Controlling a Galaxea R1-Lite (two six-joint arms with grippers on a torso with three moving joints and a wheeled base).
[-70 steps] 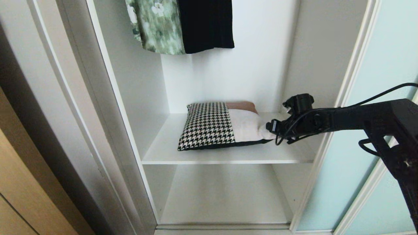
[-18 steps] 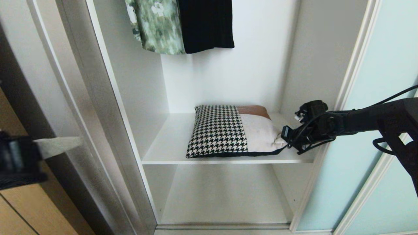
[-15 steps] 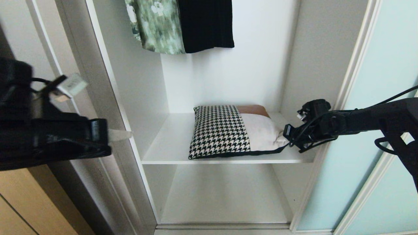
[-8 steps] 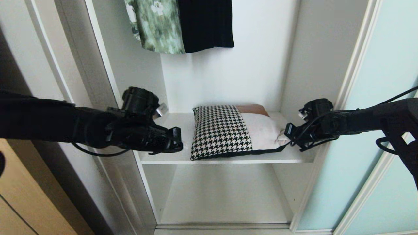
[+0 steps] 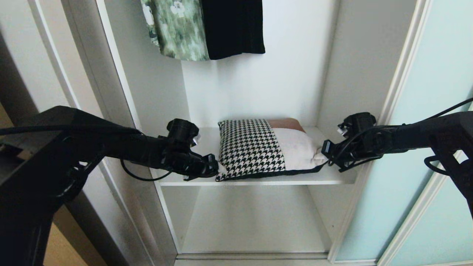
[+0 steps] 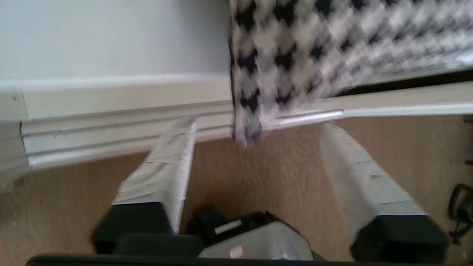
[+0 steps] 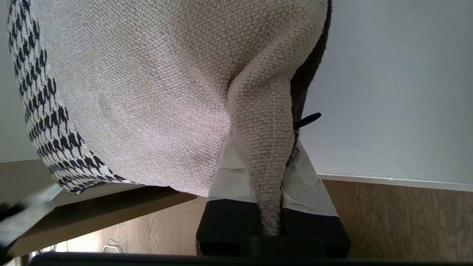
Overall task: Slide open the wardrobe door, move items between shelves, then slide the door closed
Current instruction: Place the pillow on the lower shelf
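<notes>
Two pincers flank cushion (image 5: pixel 264 149), right pincer (image 5: pixel 322 155) gripping its corner, left pincer (image 5: pixel 218 169) wide, garments (image 5: pixel 207 27) overhead.

Two matte black arms trail looped black cables; each gripper's black fingers (image 6: pixel 162 177) wear pale grey tape pads (image 7: pixel 303 181).

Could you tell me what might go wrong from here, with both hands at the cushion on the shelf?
The right hand pinches only a thin corner fold of the cushion, so the fabric may slip out when lifted. The left hand is open with the houndstooth corner barely between its fingers; closing now might miss it. The cushion overhangs the shelf front, so an uneven pull could tip it off.
</notes>
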